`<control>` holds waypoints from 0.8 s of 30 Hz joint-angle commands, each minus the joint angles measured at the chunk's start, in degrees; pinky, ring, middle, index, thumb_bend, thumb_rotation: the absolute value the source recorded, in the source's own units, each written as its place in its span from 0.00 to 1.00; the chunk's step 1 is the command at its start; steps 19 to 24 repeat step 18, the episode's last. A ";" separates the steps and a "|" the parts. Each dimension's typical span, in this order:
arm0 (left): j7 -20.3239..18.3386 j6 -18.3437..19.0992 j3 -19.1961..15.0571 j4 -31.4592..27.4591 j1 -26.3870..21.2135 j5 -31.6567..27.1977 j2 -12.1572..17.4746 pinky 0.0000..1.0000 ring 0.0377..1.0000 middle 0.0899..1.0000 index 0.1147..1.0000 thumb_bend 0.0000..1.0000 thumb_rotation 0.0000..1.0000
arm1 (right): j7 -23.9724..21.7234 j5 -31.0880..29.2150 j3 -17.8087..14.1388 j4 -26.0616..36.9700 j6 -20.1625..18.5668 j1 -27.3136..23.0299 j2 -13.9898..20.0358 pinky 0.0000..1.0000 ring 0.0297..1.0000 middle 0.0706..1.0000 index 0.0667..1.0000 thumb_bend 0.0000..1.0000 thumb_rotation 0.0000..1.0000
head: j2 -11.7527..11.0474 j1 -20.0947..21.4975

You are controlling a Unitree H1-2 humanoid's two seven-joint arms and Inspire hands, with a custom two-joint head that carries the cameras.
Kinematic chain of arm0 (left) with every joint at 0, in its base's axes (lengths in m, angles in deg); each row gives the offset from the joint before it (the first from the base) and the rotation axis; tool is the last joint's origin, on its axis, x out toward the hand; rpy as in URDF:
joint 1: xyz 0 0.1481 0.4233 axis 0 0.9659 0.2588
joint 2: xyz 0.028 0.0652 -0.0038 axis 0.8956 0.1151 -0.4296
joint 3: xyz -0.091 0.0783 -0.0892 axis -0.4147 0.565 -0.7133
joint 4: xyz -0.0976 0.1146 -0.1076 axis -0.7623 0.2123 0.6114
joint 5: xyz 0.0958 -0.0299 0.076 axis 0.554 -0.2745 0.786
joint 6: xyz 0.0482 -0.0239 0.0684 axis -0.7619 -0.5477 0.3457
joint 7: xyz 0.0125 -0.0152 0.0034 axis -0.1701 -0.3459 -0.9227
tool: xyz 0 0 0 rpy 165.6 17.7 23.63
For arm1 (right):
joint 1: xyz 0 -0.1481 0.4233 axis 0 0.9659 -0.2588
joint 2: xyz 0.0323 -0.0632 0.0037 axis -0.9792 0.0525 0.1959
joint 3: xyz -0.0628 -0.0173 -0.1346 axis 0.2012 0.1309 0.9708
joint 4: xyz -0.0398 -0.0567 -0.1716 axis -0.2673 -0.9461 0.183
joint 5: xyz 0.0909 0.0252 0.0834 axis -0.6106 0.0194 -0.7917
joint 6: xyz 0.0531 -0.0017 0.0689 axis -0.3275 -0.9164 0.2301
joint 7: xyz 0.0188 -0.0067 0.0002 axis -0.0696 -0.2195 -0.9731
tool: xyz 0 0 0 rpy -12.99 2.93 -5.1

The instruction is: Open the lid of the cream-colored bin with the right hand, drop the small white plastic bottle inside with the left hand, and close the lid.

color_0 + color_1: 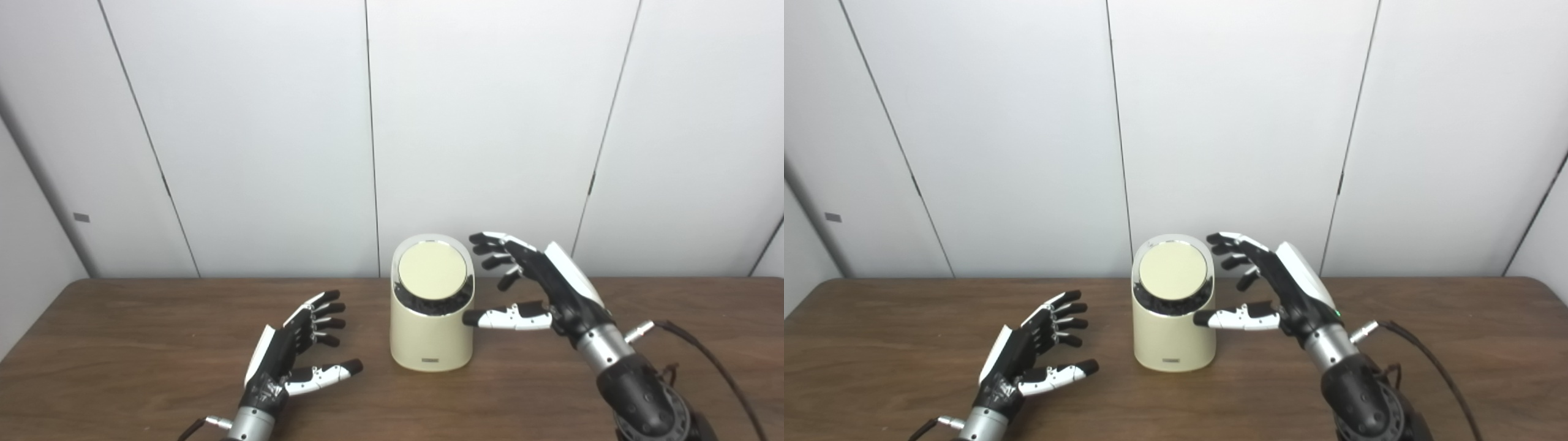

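- The cream-colored bin (432, 331) stands upright on the wooden table (122, 367), near the table's far edge and roughly at the middle of its width; the round lid (432, 270) sits down in its chrome ring, tilted toward the cameras, so the bin is shut.
- The right hand (551, 288) is just beside the bin on its right, raised off the table; its fingers (493, 248) are spread and lightly curled, reaching toward the upper right of the bin at the height of the lid rim; whether they touch the chrome ring cannot be told — in the right eye view a thin strip of wall shows between them and the bin.
- The right thumb (502, 317) points straight at the bin's side wall, and its dark tip lies against or just short of it; the hand holds nothing and is partly open.
- The left hand (1029, 349) rests low over the table to the left of the bin, clear of it; palm turned toward the bin, fingers (1062, 309) loosely fanned, thumb (1059, 375) stretched out below them; it is partly open as well and grips nothing.
- The small white plastic bottle — it shows in neither view; neither hand carries it, and where it lies cannot be told.
- A dark cable (710, 361) loops from the right wrist across the table's right side.
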State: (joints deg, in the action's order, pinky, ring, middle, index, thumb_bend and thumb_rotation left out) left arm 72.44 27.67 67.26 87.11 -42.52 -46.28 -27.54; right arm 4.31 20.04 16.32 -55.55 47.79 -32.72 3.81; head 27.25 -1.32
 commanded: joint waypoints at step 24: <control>-3.25 -0.48 -0.65 -4.00 -0.48 -5.69 -0.04 0.63 0.75 0.82 0.90 0.81 0.15 | 10.20 -9.33 -2.13 -6.22 9.99 5.69 -3.43 0.66 0.78 0.82 0.85 0.79 0.35 | -0.02 0.26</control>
